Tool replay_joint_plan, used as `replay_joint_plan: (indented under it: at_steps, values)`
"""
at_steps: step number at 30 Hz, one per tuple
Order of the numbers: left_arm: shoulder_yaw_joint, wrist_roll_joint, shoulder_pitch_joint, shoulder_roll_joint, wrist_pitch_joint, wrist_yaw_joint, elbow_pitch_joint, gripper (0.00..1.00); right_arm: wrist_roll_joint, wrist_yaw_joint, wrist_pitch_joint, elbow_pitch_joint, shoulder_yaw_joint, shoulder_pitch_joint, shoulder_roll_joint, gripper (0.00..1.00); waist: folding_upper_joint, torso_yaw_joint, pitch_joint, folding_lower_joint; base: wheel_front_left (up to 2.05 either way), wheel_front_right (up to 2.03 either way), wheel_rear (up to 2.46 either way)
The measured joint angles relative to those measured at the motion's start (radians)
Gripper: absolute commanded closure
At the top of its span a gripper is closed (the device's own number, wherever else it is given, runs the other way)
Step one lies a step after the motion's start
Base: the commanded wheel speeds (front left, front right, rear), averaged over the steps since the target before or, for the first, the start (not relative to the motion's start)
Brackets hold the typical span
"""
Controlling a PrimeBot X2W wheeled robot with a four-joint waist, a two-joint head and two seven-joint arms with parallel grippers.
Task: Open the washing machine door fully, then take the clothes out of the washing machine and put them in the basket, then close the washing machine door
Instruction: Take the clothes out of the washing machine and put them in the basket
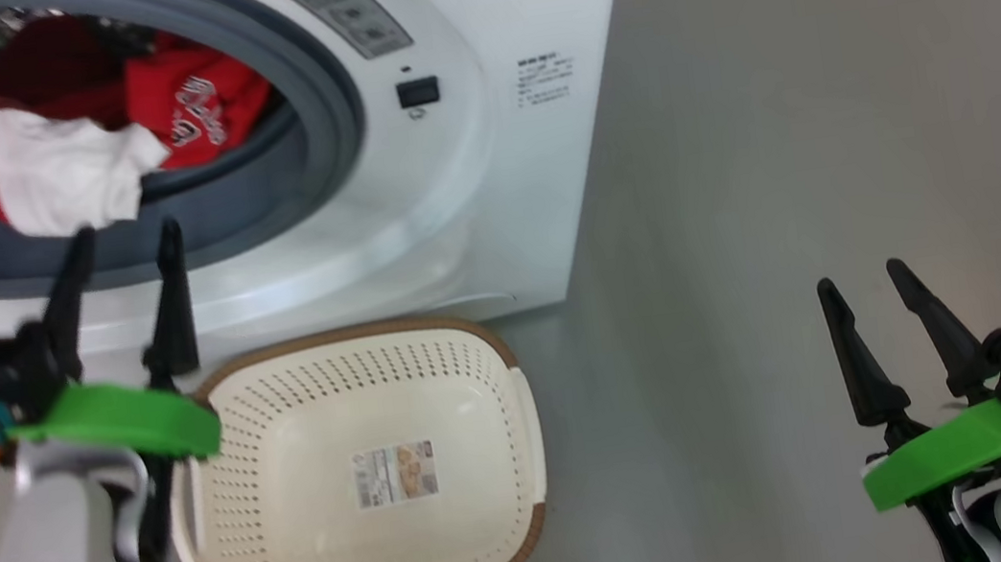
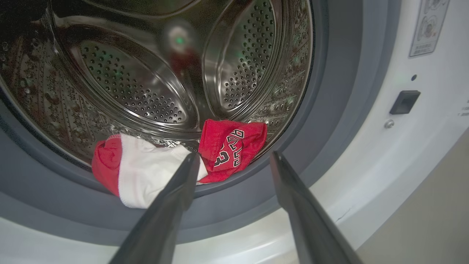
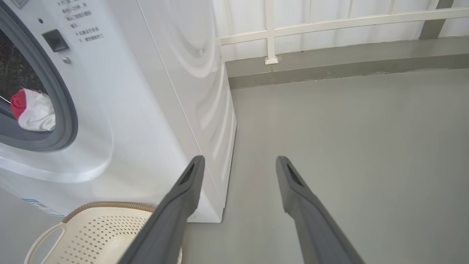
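In washing machine [image 1: 487, 176]: clothes [image 1: 58, 155] (basket [image 1: 286, 416] before it).

**Red Clothes Lay at the Drum's Mouth**

The white washing machine [image 1: 494, 156] showed its perforated steel drum [image 2: 139, 95]. Red-and-white clothes [image 1: 78, 153] lay bunched at the drum's front, a white panel draping over the grey gasket [image 1: 334, 119]. The cream perforated basket [image 1: 436, 377], brown-rimmed, sat upright just before the machine.

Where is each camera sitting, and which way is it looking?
Head view: on the head, looking down at the washing machine, basket, and open left gripper and right gripper.
Left wrist view: on the left wrist, looking into the drum at the clothes, past its own fingers.
Right wrist view: on the right wrist, looking past its fingers along the floor.
All three share the washing machine and clothes.
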Motion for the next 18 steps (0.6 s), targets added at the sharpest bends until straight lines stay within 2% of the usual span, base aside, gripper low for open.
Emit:
replay_joint_plan:
  at_steps: [10,18]
  values:
    - [-0.027,-0.035,-0.219,0.064,0.000,0.000,0.115,0.00,-0.003,0.000,0.000,-0.015,0.001,-0.061,0.007,0.00,-0.0001,-0.043,0.105,0.0000,0.00,0.00,0.00]
    - [-0.078,-0.104,-0.342,0.116,0.000,0.000,0.235,0.00,-0.003,0.000,0.000,-0.026,0.011,-0.099,0.015,0.00,-0.0001,-0.084,0.180,0.0000,0.00,0.00,0.00]
